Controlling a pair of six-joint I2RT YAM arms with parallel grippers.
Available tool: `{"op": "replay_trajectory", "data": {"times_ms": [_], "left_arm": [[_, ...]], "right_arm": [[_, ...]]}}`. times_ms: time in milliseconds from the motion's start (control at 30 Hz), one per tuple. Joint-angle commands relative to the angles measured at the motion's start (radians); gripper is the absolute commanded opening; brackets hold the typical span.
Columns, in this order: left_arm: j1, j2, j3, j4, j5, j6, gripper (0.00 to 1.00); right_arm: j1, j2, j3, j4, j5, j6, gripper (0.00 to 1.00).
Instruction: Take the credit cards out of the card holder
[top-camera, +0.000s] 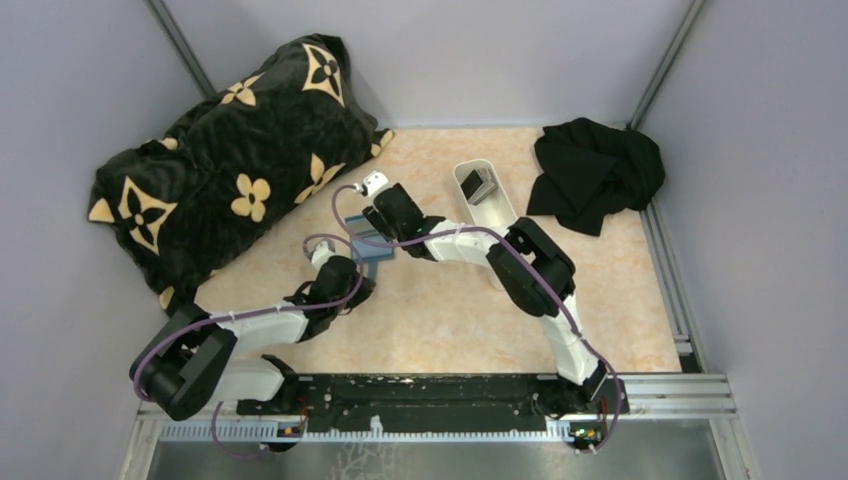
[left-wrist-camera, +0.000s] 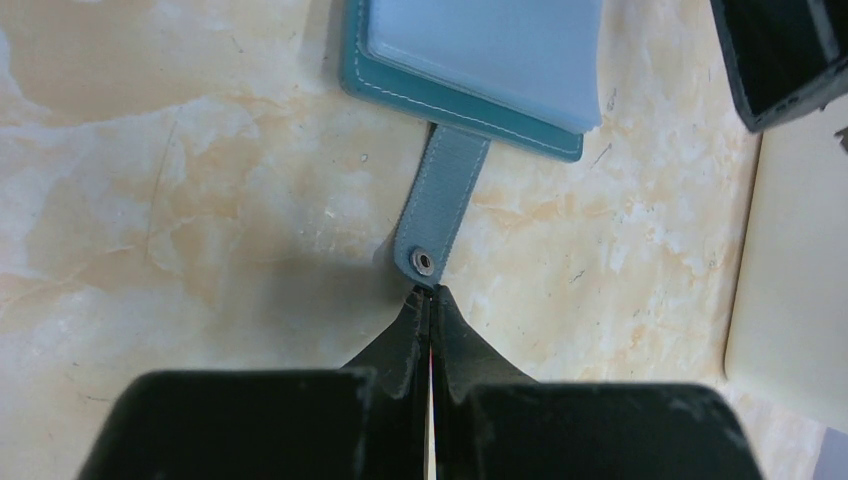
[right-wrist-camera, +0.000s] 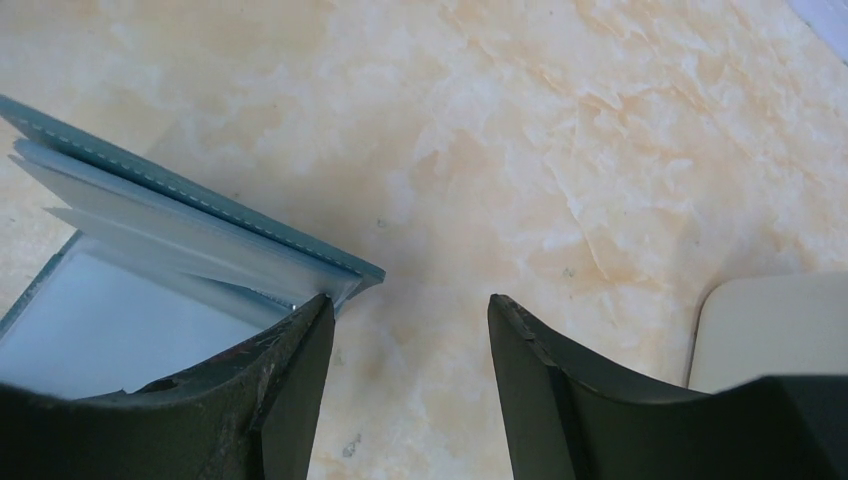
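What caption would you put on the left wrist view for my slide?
Left claw, shut, tips at the snap strap of the open teal card holder on the marbled table.

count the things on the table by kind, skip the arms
fabric things: 2 (flowered blanket, black cloth)
white tray: 1
card holder: 1
stack of cards in the tray: 1, cards too small to count
total: 5
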Motion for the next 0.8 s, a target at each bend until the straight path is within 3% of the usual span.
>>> {"op": "replay_trajectory", "data": {"times_ms": [0,767], "left_arm": [[0.005,0.019,-0.007,0.021,0.042,0.043,0.0],[0.012,0.025,0.027,-0.028,0.139,0.141,0.0]], "right_arm": [[-0.004,0.024,0.076,0.022,-0.042,0.01,0.59],[-0.016,0.195,0.265,-0.024,-0.214,0.143,0.58]]}}
